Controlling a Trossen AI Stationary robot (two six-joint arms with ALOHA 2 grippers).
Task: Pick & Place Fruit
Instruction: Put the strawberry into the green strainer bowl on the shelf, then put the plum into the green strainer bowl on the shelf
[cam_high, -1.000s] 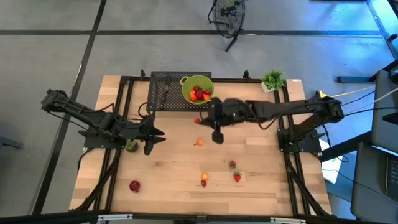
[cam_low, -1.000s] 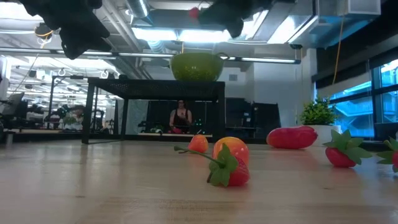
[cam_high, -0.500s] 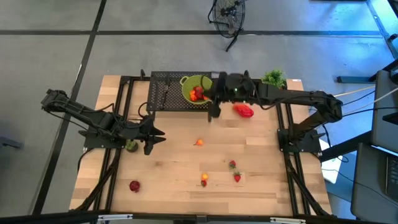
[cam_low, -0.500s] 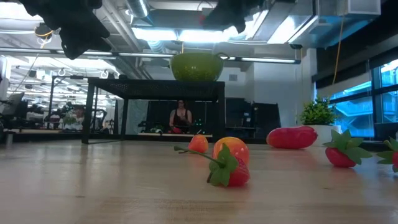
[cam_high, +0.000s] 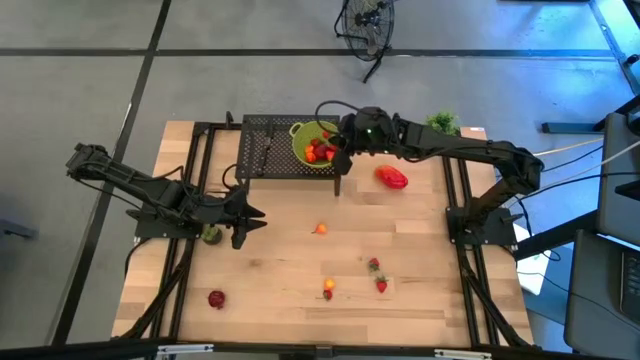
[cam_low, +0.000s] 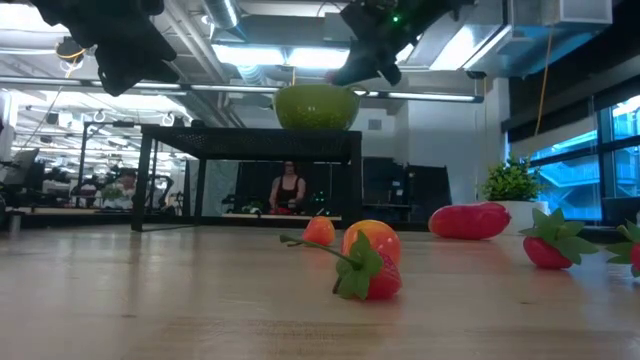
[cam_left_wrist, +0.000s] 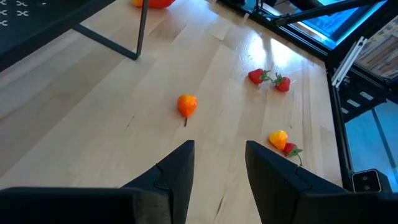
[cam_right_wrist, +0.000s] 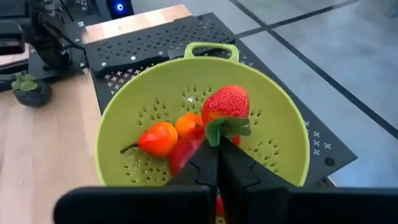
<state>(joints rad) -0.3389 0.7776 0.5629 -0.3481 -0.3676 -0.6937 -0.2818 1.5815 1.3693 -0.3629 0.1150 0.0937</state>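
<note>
A lime-green handled bowl (cam_high: 316, 142) stands on a black rack (cam_high: 268, 148) at the table's far side, with several fruit (cam_right_wrist: 163, 138) in it. My right gripper (cam_right_wrist: 217, 150) is over the bowl, shut on a red strawberry (cam_right_wrist: 225, 104). More fruit lie on the wood: a glossy red oblong (cam_high: 392, 178), an orange piece (cam_high: 320, 228), small red ones (cam_high: 378, 275), and one at the near left (cam_high: 216, 298); a small potted succulent stands at the left. My left gripper (cam_left_wrist: 219, 168) waits open at the left beside that succulent, nothing between its fingers. My right gripper pinches the strawberry by its green leafy cap (cam_right_wrist: 227, 128) between its two fingertips. The fingers come slanting down from the table's right side. The strawberry's red body stands out beyond the fingertips, lifted clear over the bowl's inside.
A small potted plant (cam_high: 439, 127) stands at the far right corner. Black frame rails (cam_high: 196, 190) run along the table's left and right sides. The rack's leg (cam_left_wrist: 142, 28) stands on the wood. Open wood lies in the table's middle, among the loose fruit.
My right gripper has swung from the table's middle toward the far edge and risen a little, turning as it went. It now hangs over the lime-green bowl, and has stayed shut throughout. The glossy red oblong fruit, earlier hidden under that arm, lies uncovered.
</note>
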